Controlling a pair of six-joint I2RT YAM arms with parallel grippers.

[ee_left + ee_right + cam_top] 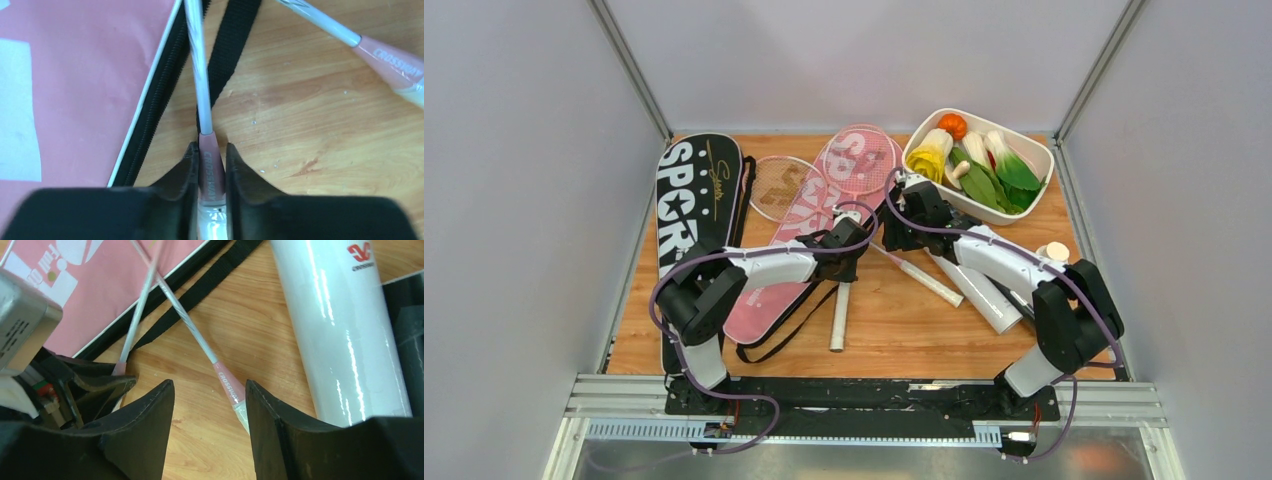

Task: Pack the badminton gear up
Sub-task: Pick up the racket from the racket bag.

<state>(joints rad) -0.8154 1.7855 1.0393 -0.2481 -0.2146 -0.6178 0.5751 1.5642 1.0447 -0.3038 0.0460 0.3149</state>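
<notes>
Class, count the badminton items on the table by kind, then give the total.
Rackets: 2
Racket covers: 2, black and pink
White tubes: 1
Total: 5

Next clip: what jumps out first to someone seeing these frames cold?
The pink racket cover lying at mid-table with two rackets crossed on it, beside a black cover along the left edge. The left gripper pinches one racket's pink cone, while the right gripper hovers open over the other racket's cone. At the back right sits a white bowl of toy vegetables.
</notes>
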